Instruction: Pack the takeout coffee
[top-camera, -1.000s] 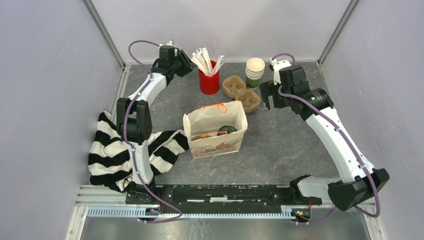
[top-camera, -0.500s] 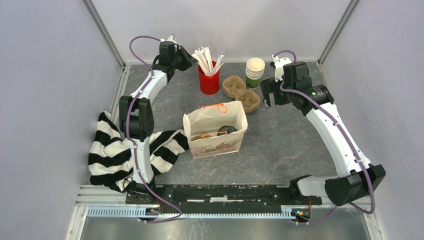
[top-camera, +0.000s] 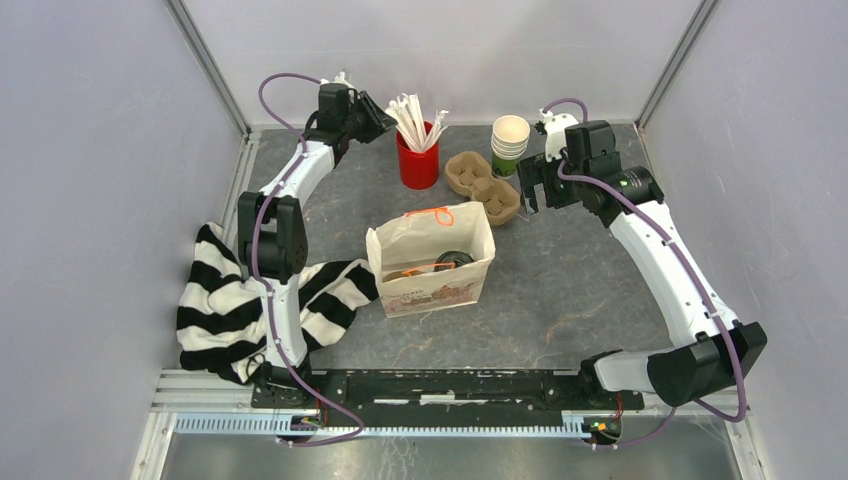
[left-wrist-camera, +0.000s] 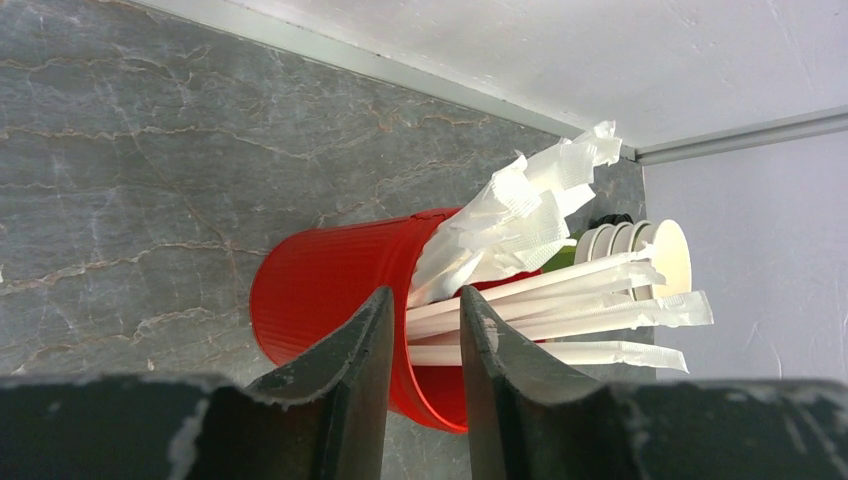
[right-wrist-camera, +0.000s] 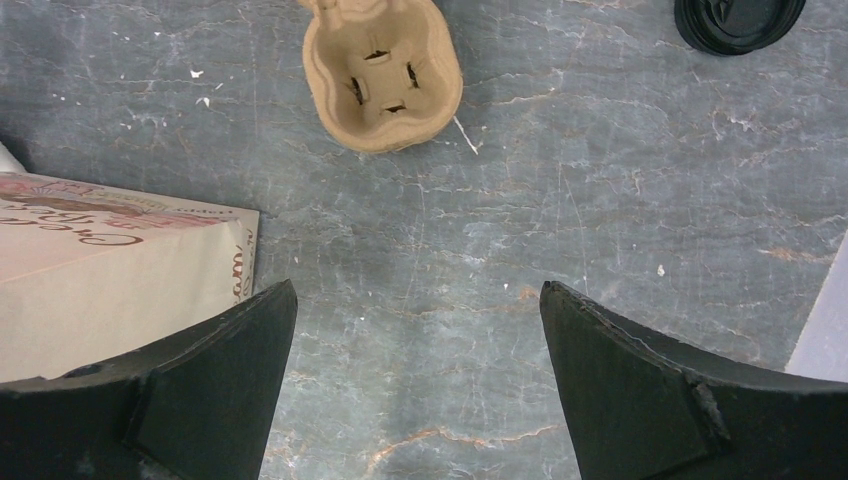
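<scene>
A round black lid (top-camera: 455, 258) shows inside the open paper bag (top-camera: 432, 285) at the table's middle; it looks like the takeout coffee, with its green side hidden by the bag wall. My left gripper (top-camera: 384, 122) is at the back, beside the red cup (top-camera: 419, 165) of wrapped straws (top-camera: 412, 118). In the left wrist view the gripper (left-wrist-camera: 425, 295) is narrowly open and empty, with the red cup (left-wrist-camera: 320, 300) and the straws (left-wrist-camera: 560, 300) just beyond the tips. My right gripper (top-camera: 530, 192) is wide open and empty (right-wrist-camera: 418, 290) above bare table.
A cardboard cup carrier (top-camera: 484, 185) (right-wrist-camera: 381, 75) lies behind the bag. A stack of lidless green cups (top-camera: 510, 142) stands at the back. A stack of black lids (right-wrist-camera: 738, 18) lies on the table. A striped cloth (top-camera: 235, 310) lies by the left arm's base. The bag's side (right-wrist-camera: 110, 270) shows in the right wrist view.
My left gripper has swung a little back and up. My right gripper has moved slightly back and left, towards the cup stack. The bag has not moved.
</scene>
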